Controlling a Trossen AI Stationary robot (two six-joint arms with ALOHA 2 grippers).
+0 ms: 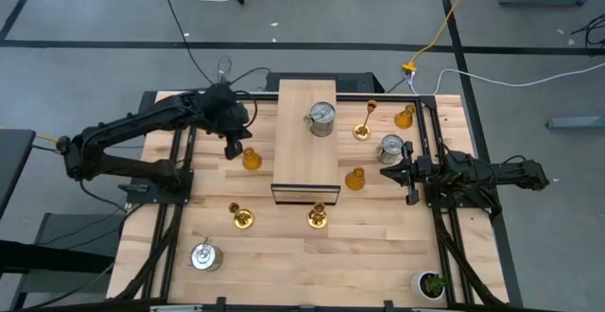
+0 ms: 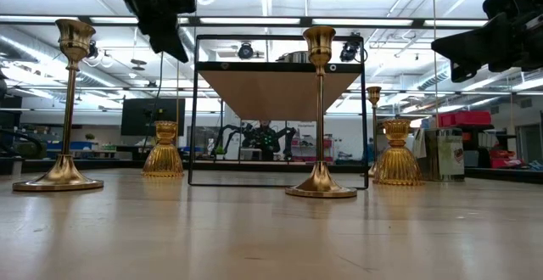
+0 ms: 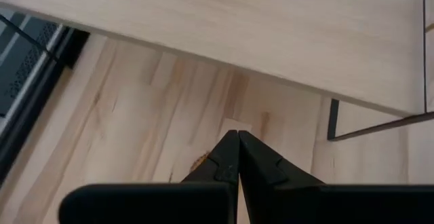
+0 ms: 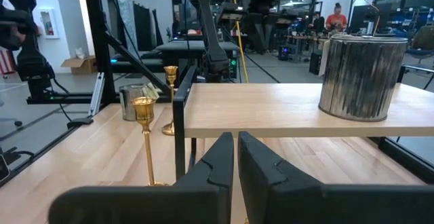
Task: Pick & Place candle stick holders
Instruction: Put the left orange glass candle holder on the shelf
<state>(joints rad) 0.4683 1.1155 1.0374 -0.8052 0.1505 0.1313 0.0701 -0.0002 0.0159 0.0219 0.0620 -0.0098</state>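
Note:
A silver can (image 1: 321,119) stands on the raised wooden platform (image 1: 305,161) at mid-table. Around it on the table stand gold candlesticks (image 1: 241,216) (image 1: 317,217) (image 1: 364,123), amber holders (image 1: 250,158) (image 1: 354,179) (image 1: 405,116) and silver cans (image 1: 390,148) (image 1: 204,255). My left gripper (image 1: 233,148) hangs shut by the platform's left side, pointing slantwise down well above the left amber holder, of which a sliver (image 3: 199,161) shows beside the fingertips (image 3: 237,136). My right gripper (image 1: 389,172) waits shut and level at the right, near a silver can.
A small green potted plant (image 1: 433,284) stands at the near right corner. The platform rests on a thin black frame (image 2: 193,110) with open space under it. Black rails (image 1: 180,161) (image 1: 437,161) run along both table sides. Bare wood lies along the near middle.

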